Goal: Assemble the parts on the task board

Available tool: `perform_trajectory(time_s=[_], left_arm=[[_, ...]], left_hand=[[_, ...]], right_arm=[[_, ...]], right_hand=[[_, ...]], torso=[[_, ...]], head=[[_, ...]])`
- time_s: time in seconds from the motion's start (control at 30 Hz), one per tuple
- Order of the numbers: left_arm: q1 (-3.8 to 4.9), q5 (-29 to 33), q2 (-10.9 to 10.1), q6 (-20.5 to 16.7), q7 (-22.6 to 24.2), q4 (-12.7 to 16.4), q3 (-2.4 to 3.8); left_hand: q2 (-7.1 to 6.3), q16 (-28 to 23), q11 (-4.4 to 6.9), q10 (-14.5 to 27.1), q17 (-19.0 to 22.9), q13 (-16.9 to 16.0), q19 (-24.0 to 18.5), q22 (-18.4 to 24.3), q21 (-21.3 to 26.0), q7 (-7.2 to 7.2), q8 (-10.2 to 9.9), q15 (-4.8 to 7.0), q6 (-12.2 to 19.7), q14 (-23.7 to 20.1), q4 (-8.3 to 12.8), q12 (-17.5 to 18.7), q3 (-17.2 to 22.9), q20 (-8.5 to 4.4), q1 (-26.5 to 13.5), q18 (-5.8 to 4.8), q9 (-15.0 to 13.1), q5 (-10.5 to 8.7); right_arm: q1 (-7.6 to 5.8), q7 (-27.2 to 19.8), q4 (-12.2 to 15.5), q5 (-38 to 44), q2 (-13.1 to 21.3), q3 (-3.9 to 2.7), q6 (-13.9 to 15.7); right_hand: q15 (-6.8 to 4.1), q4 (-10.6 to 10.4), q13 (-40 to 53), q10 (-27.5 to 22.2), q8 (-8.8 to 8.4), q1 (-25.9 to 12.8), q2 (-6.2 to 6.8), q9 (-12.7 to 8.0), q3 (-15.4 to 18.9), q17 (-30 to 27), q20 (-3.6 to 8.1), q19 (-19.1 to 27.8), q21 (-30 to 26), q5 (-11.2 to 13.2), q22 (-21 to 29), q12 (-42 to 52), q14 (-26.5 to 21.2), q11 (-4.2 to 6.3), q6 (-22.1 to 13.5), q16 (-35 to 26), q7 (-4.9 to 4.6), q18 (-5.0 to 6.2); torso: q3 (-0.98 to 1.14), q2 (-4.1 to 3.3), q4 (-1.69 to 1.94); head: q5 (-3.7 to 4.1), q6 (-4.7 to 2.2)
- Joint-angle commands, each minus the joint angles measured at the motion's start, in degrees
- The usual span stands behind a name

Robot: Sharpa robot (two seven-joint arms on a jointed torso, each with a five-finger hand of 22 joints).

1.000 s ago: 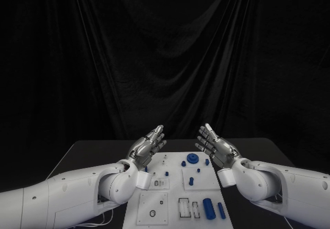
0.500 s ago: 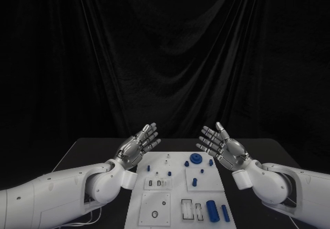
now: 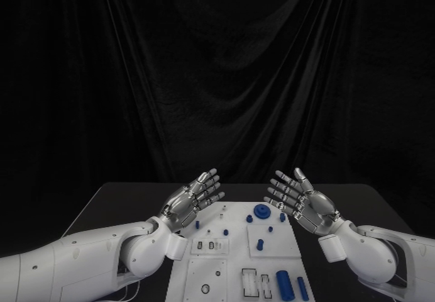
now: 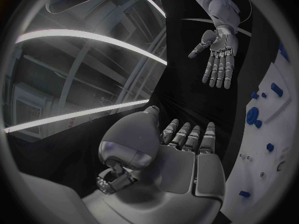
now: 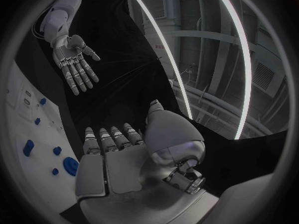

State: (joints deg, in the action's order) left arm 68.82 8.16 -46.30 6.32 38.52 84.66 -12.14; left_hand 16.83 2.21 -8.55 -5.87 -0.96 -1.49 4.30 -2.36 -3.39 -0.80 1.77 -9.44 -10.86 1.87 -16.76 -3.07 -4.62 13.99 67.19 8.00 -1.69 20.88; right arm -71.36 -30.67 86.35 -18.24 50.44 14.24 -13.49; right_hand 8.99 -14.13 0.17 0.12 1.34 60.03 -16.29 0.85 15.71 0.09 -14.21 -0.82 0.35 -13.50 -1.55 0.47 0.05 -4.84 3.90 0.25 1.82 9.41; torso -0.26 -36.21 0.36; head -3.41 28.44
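Observation:
The white task board [image 3: 237, 261] lies in the middle of the black table, with several small blue parts on it. A round blue gear-like part [image 3: 262, 212] sits near its far edge. Two blue cylinders [image 3: 286, 284] lie at its near right. My left hand [image 3: 191, 199] floats above the board's far left corner, fingers spread, palm empty. My right hand [image 3: 303, 202] floats above the far right corner, open and empty too. The palms face each other. In the left wrist view I see my left hand [image 4: 181, 154], the right hand [image 4: 218, 59] and the board [image 4: 274, 139]. The right wrist view holds my right hand [image 5: 124, 159] and left hand [image 5: 74, 59].
The black table [image 3: 118, 201] spreads to both sides of the board. A black curtain [image 3: 217, 88] hangs behind it. Rectangular slots [image 3: 250, 280] and small holes mark the board's near half.
Both hands have drifted apart, then edged toward each other again. The view has shifted, with the board now lower in the picture. Both hands stay empty.

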Motion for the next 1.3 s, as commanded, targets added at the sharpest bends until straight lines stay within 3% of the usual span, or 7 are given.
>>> perform_trajectory(time_s=[0.03,0.33,0.5,0.67,0.83,1.03,1.3], left_arm=[[-0.02,-2.87,-1.17,-0.07,8.89,0.59,0.06],[-0.02,-6.04,-4.71,-3.03,11.29,2.13,0.06],[-0.02,-6.36,-5.81,-3.78,11.92,2.85,0.06],[0.0,-6.47,-6.39,-4.06,12.64,3.31,0.06],[0.03,-6.49,-7.77,-4.23,13.15,4.34,0.06],[0.18,-5.35,-9.08,-3.81,13.68,5.74,0.24],[1.19,-4.13,-11.15,-4.08,15.13,8.79,0.72]], left_hand=[[-0.09,0.71,-1.01,-1.67,-0.17,-0.32,0.82,-0.16,-0.57,-0.36,0.41,-0.35,-0.7,0.75,0.05,-1.27,0.48,0.21,0.78,0.51,-0.11,0.36],[-0.16,3.9,-3.02,-6.47,-0.91,-1.21,3.22,-0.84,-2.1,-0.57,0.63,-1.73,-1.95,3.87,0.08,-5.83,0.35,1.55,1.6,0.49,-0.26,0.75],[-0.2,4.98,-3.47,-7.78,-1.1,-1.46,4.07,-1.06,-2.64,-0.63,0.72,-2.08,-2.48,4.93,0.1,-7.45,0.37,1.86,1.92,0.47,-0.33,0.87],[-0.19,5.84,-3.77,-8.55,-1.22,-1.61,4.89,-1.28,-3.18,-1.02,0.94,-2.3,-3.43,5.73,0.11,-8.72,0.43,2.09,2.34,0.48,-0.47,1.12],[-0.2,6.42,-3.81,-8.95,-1.26,-1.71,5.73,-1.49,-3.71,-1.68,1.33,-2.35,-5.03,6.24,0.18,-9.78,0.73,2.27,2.94,0.59,-0.69,1.52],[-0.15,6.84,-3.78,-9.02,-1.33,-1.74,6.23,-1.62,-4.04,-1.94,1.48,-2.41,-5.67,6.63,0.19,-10.21,0.92,2.35,3.21,0.63,-0.76,1.76],[-0.22,7.48,-3.52,-9.16,-1.45,-1.79,7.09,-1.86,-4.6,-2.04,1.67,-2.34,-6.54,7.3,0.21,-10.81,1.09,2.35,3.49,0.72,-0.86,1.91]], right_arm=[[-0.14,-1.07,0.14,1.95,0.19,-0.05,-0.67],[-0.28,-0.49,-0.51,2.75,0.17,-0.05,1.21],[-0.37,-0.38,-0.52,3.66,0.64,-0.05,2.28],[-1.26,0.04,-0.63,8.12,1.79,-0.05,5.72],[-3.46,1.57,-0.66,10.87,2.25,-0.05,9.23],[-7.21,4.48,-0.87,13.54,2.99,-0.05,13.03],[-13.04,11.54,-1.18,26.6,3.03,-0.05,21.84]], right_hand=[[0.88,0.16,0.34,0.22,0.29,0.31,0.08,0.1,0.24,0.04,-0.94,-0.3,0.55,-0.09,0.9,0.96,0.07,-1.63,0.1,0.01,0.08,0.19],[5.36,-1.51,1.95,5.02,0.5,0.74,0.56,0.18,1.58,1.59,-2.71,-8.43,5.25,0.56,-1.31,10.52,5.25,-9.49,0.41,5.86,-0.85,-2.56],[6.27,-1.51,2.4,7.14,0.83,1.72,0.69,0.31,1.71,2.22,-2.81,-14.15,7.95,0.27,-2.28,14.89,8.89,-10.49,1.02,9.04,-1.51,-4.12],[6.31,4.66,3.6,11.61,2.89,9.65,2.19,0.99,-0.01,3.66,-2.43,-29.98,14.79,-6.44,-4.45,25.56,18.0,-10.76,4.48,17.45,-3.13,-3.68],[4.71,11.83,5.05,16.56,8.78,18.6,3.03,2.67,-4.44,5.96,-2.09,-37.87,18.08,-11.12,-5.28,35.55,29.87,-10.86,13.74,27.39,-6.79,-2.2],[-0.26,18.8,6.54,22.06,16.95,25.53,4.54,4.97,-9.03,9.43,0.3,-50.46,27.47,-14.51,-9.44,43.26,42.77,-8.04,28.26,37.68,-9.52,0.99],[-4.88,20.83,4.18,30.19,17.85,23.62,7.4,3.99,-12.1,14.13,4.55,-58.73,48.09,-13.55,-21.53,43.43,56.56,-4.32,34.98,52.02,-11.07,0.87]], torso=[[0.03,-0.55,0.36],[-0.19,-1.19,1.09],[-0.32,-1.92,0.38],[-0.68,-2.01,0.25],[-0.4,-1.85,-0.33],[-0.48,-2.21,0.47],[-0.36,-3.3,1.29]], head=[[0.31,0.54],[1.36,2.94],[0.87,3.66],[0.44,7.64],[-1.05,11.04],[-0.2,14.8],[1.5,16.84]])
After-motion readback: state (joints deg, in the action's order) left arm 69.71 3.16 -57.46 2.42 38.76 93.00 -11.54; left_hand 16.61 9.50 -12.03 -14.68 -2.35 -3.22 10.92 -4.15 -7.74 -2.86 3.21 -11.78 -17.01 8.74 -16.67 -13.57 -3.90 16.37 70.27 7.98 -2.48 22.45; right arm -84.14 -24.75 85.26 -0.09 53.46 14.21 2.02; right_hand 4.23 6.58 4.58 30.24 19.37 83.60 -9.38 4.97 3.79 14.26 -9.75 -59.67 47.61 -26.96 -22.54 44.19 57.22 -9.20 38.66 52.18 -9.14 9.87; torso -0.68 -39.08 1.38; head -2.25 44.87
